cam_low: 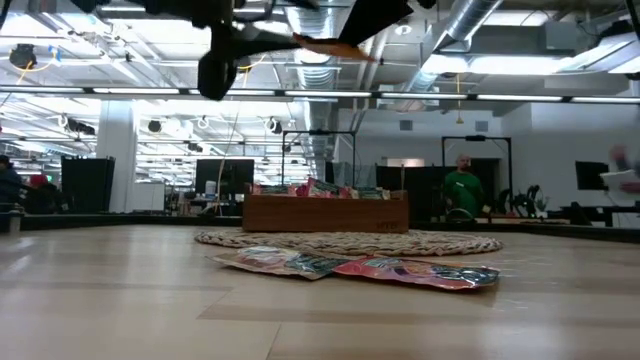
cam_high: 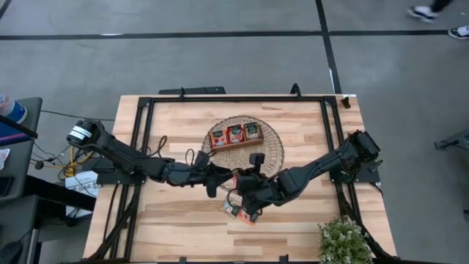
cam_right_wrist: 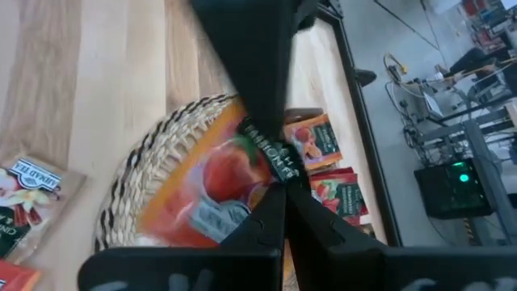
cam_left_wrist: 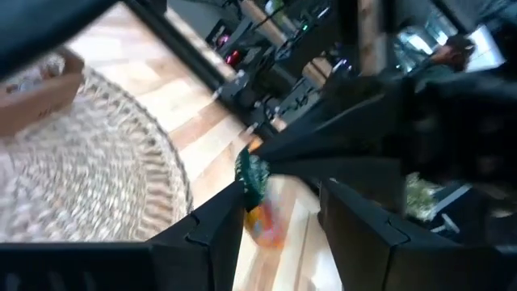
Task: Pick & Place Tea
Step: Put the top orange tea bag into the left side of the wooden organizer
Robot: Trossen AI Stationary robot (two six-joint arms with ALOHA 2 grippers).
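One tea sachet (cam_right_wrist: pixel 218 190) is up in the air, pinched in the right fingers (cam_right_wrist: pixel 275 190) just over the edge of the mat (cam_high: pixel 272 150). The left fingers (cam_left_wrist: pixel 279 218) are partly open and hold nothing, close by. A few more sachets (cam_low: pixel 360 266) lie on the surface (cam_high: pixel 183 220) near the mat. Carry the sachet over the tray (cam_high: pixel 236 144), keep it flat, go low, then let go into a slot.
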